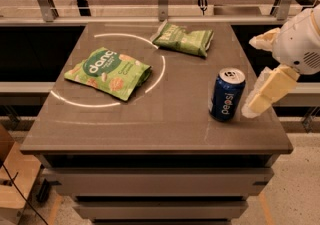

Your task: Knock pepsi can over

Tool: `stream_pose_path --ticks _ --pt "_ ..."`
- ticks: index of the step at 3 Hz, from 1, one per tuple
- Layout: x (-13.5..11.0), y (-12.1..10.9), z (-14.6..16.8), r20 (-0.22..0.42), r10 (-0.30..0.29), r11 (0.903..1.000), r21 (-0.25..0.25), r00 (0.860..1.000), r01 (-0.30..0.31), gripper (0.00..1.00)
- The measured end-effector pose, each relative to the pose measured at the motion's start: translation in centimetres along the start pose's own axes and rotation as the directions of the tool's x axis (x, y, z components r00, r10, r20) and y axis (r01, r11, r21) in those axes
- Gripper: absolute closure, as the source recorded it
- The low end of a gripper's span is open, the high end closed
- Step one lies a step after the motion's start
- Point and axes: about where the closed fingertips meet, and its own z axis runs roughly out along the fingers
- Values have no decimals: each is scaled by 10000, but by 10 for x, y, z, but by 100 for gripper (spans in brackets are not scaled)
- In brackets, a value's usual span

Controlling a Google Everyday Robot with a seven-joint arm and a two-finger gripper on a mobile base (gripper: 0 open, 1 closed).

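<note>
A: Nearest to us we log the front edge of the table [150, 134], with shelves stacked beneath it.

B: And the can?

A: The pepsi can [226, 96] stands upright on the right side of the table, near the front. Its silver top shows and its lettering faces us.

B: Where do we put the gripper?

A: The gripper [251, 76] reaches in from the right edge of the view, just to the right of the can. Its two pale fingers [270, 89] are spread apart with nothing between them. The lower one slants down toward the tabletop with its tip just beside the can's right flank. We cannot tell whether they touch.

B: Further back?

A: A large green snack bag [107, 71] lies flat at left centre, inside a white ring [159, 74] marked on the surface. Beyond it, near the far edge, a smaller green bag [182, 39] lies just outside the ring. Both are well apart from the can. Behind the table runs a metal rail [100, 13] on posts.
</note>
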Motion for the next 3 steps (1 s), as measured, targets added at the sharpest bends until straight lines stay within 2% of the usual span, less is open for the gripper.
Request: stream_pose_path --ticks 1,2,3 --pt "0 0 0 -10 -5 10000 -3 10000 5 0" --pt "-8 -5 14 756 8 10000 78 9971 -14 0" --pt "-10 -12 34 1681 250 9994 204 9854 -288 0"
